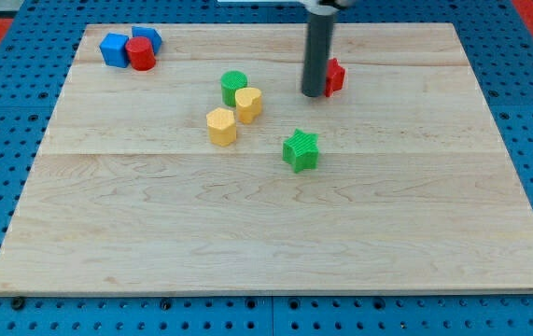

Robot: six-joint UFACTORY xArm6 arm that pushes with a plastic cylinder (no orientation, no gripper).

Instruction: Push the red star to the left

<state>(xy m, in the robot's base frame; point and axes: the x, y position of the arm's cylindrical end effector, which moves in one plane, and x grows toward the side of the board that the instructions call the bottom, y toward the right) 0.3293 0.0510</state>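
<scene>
The red star [335, 76] lies on the wooden board at the upper middle, partly hidden behind the dark rod. My tip [314, 94] rests on the board just left of the red star, touching or nearly touching its left side. The rod rises to the view's top edge.
A green cylinder [234, 86], a yellow block [249, 103] and a second yellow block [221, 126] cluster left of the tip. A green star [301, 150] lies below the tip. Two blue blocks [114, 49] [147, 38] and a red cylinder [141, 54] sit at the top left. The board's edge [266, 289] runs along the bottom.
</scene>
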